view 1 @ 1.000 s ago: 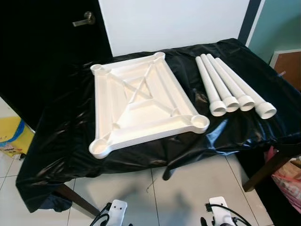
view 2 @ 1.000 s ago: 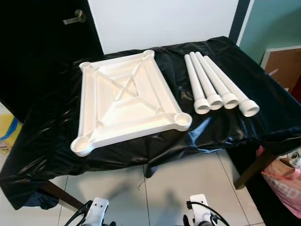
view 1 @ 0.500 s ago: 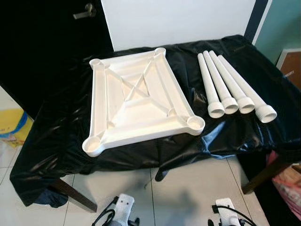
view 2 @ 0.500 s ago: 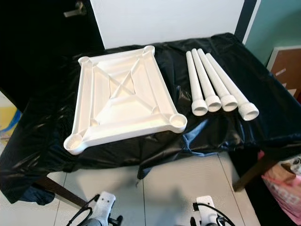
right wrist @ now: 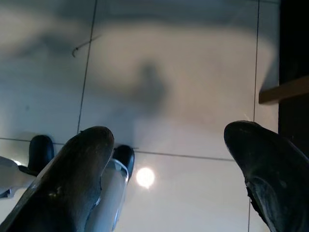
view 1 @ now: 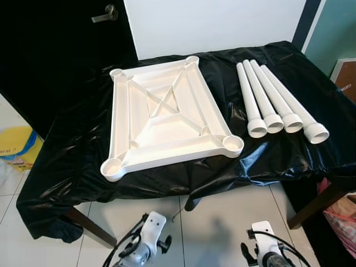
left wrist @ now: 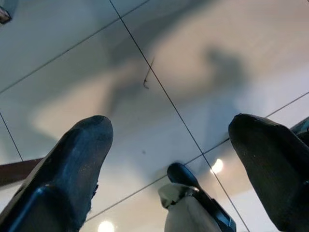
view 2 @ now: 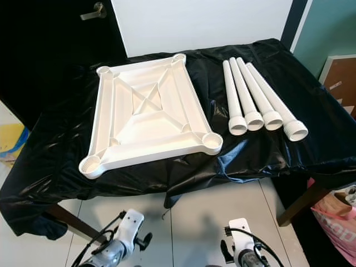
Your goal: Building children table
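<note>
A white plastic tabletop [view 1: 164, 117] lies upside down on the black-covered table [view 1: 78, 156], with round sockets at its corners. To its right, several white tube legs [view 1: 275, 103] lie side by side, apart from it. Both arms hang low in front of the table, above the tiled floor. My left gripper [left wrist: 169, 159] is open, its black fingers [left wrist: 72, 169] wide apart over the tiles. My right gripper [right wrist: 169, 164] is open too, with nothing between its fingers [right wrist: 72, 179].
A black plastic sheet drapes the table down to wooden legs [view 1: 311, 206]. A dark door with a handle [view 1: 105, 14] stands back left, a white wall behind. A yellow bag [view 1: 16, 147] lies at left, a pink bag [view 1: 342, 217] at right. Grey floor tiles [view 1: 222, 217] lie in front.
The camera has shifted, so the table sits a little differently in the picture. The wrists at the bottom edge have moved slightly. The tabletop and tube legs lie as before.
</note>
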Controlling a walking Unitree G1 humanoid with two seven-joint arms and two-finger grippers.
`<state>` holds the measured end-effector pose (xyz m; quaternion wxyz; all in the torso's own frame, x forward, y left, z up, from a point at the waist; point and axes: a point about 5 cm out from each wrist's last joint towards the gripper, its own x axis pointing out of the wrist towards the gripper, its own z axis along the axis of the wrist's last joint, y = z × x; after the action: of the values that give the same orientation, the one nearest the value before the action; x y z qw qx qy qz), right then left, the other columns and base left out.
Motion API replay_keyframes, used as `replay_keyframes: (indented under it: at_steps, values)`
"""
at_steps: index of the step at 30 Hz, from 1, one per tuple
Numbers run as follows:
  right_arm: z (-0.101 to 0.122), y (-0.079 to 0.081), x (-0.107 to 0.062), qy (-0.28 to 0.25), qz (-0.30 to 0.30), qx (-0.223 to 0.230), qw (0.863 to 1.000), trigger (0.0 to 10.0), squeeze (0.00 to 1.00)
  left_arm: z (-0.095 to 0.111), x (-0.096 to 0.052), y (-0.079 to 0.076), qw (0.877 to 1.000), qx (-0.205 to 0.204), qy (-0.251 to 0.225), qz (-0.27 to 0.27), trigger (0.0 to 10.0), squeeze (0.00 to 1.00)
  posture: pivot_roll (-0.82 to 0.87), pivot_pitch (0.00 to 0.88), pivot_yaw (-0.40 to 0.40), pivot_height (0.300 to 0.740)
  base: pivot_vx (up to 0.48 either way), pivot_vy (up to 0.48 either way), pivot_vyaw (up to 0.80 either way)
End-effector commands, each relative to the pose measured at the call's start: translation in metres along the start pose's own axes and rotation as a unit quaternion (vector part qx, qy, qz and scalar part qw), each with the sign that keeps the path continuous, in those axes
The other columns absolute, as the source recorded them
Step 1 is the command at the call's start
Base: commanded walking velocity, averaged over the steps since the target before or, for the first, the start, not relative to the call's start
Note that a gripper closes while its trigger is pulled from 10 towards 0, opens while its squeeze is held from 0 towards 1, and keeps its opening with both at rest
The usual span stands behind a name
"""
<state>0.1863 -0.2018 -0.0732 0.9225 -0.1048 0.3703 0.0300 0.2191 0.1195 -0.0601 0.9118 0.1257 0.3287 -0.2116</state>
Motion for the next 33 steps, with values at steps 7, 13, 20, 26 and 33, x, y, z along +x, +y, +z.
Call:
replay_keyframes:
  at_steps: [7, 13, 20, 26, 33]
  values:
    - [0.03, 0.001, -0.001, -0.114, 0.088, -0.004, 0.99, 10.0, 0.0, 0.026, -0.004, -0.006, 0.979, 0.02, -0.088, -0.182, 10.0, 0.0, -0.16, 0.043, 0.078, 0.74, 0.0, 0.0, 0.0]
    - [0.059, 0.002, -0.028, -0.216, 0.288, -0.081, 0.929, 10.0, 0.0, 0.046, -0.031, -0.005, 0.93, 0.079, -0.173, -0.315, 10.0, 0.0, -0.16, 0.05, 0.078, 0.74, 0.0, 0.0, 0.0]
    - [0.076, -0.001, -0.039, -0.229, 0.349, -0.108, 0.902, 10.0, 0.0, 0.054, -0.049, -0.003, 0.909, 0.099, -0.177, -0.365, 10.0, 0.0, -0.15, 0.05, 0.079, 0.74, 0.0, 0.0, 0.0]
    - [0.101, -0.011, -0.063, -0.256, 0.404, -0.119, 0.87, 10.0, 0.0, 0.067, -0.076, 0.002, 0.885, 0.101, -0.19, -0.414, 10.0, 0.0, -0.15, 0.05, 0.076, 0.74, 0.0, 0.0, 0.0]
    - [0.14, -0.022, -0.085, -0.329, 0.406, -0.087, 0.848, 10.0, 0.0, 0.105, -0.098, 0.008, 0.873, 0.067, -0.265, -0.405, 10.0, 0.0, -0.15, 0.044, 0.072, 0.74, 0.0, 0.0, 0.0]
